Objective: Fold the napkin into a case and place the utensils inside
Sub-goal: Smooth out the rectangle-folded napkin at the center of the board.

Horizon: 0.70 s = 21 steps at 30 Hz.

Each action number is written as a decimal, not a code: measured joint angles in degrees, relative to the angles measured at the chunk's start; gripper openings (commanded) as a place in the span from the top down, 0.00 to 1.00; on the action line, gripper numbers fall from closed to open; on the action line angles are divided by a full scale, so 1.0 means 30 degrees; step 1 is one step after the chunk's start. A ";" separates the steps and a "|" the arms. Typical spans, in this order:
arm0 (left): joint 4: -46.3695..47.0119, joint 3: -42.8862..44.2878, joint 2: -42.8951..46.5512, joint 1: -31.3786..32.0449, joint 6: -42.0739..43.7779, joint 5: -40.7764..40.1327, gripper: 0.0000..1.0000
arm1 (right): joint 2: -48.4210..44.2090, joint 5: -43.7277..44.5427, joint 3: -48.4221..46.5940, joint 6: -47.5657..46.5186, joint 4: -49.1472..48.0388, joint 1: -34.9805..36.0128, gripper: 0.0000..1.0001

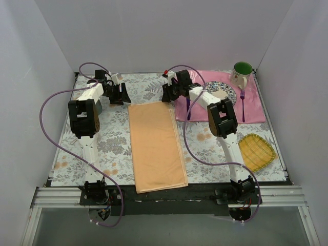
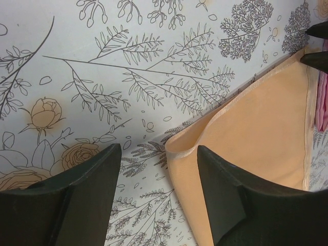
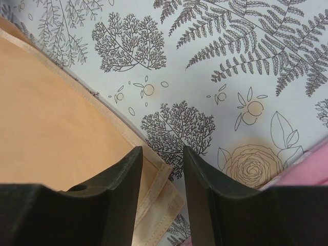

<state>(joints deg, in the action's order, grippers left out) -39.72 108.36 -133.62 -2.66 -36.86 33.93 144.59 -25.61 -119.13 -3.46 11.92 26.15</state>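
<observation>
Napkin (image 1: 156, 148) lies folded in a long strip, centre frame. Left gripper (image 2: 158, 148) and right gripper (image 3: 162, 149) sit open at its far corners, holding nothing. Risk: a pinch catches one layer only and the fold skews. Knife (image 1: 188, 108) and fork (image 1: 242, 105) lie upper right.

Two white arms (image 1: 90, 141) with black joints (image 1: 84, 117) — looping purple cables (image 1: 47, 134), matte black pincer fingers (image 2: 77, 205)
</observation>
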 measured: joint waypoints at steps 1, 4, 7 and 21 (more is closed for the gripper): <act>0.0007 0.0000 0.0000 0.0000 -0.0007 0.0000 0.39 | -0.0022 0.0233 0.0007 -0.0204 -0.0007 0.0080 0.54; 0.0066 0.0000 0.0000 0.0000 -0.0015 0.0000 0.39 | -0.0211 0.0874 0.0255 -0.0707 -0.0066 0.0255 0.54; 0.0146 0.0000 0.0000 0.0000 -0.0022 -0.0007 0.39 | -0.0532 0.1355 0.0699 -0.1035 -0.0102 0.0342 0.54; 0.0262 0.0000 0.0000 0.0000 -0.0153 -0.0066 0.39 | -0.0947 0.1872 0.1392 -0.1137 -0.0087 0.0415 0.85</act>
<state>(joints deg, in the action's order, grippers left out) -38.94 108.36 -133.62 -2.66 -37.32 33.74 141.75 -19.99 -114.96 -6.87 11.66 27.40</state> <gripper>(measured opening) 0.609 0.236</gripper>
